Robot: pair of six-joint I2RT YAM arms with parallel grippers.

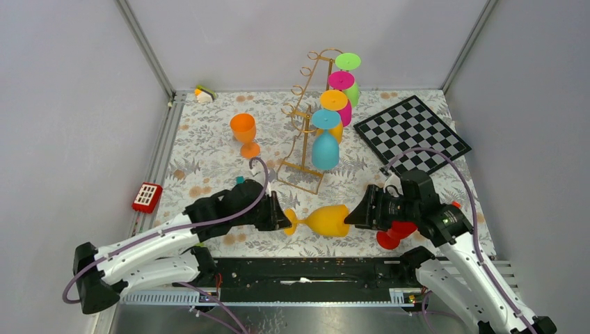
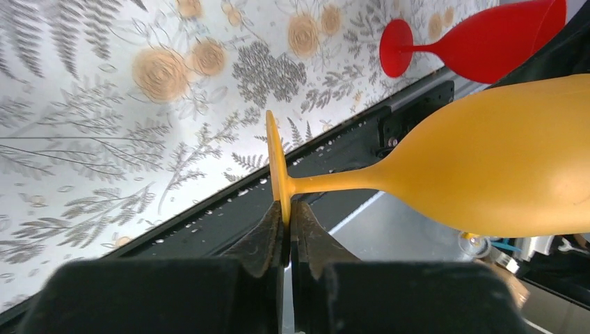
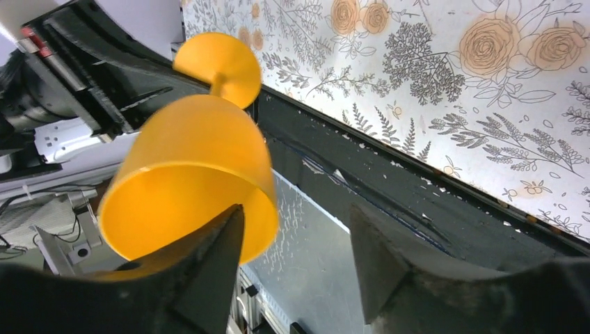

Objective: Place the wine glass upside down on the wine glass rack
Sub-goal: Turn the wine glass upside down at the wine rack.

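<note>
A yellow-orange wine glass [image 1: 327, 220] hangs on its side above the table's near edge, between my two grippers. My left gripper [image 1: 284, 219] is shut on the rim of its round foot [image 2: 277, 163], and the stem and bowl [image 2: 487, 167] stretch away to the right. My right gripper [image 1: 351, 216] stands open at the bowl's mouth [image 3: 188, 160]. One of its fingers [image 3: 212, 257] overlaps the rim and the other stands well clear. The gold wine glass rack [image 1: 306, 132] stands at the back centre with several coloured glasses hanging upside down on it.
An orange glass [image 1: 243, 132] stands upright left of the rack. A red glass [image 1: 393, 233] stands upright under my right arm. A checkerboard [image 1: 412, 129] sits at the back right, a small red block [image 1: 147, 197] at the left edge.
</note>
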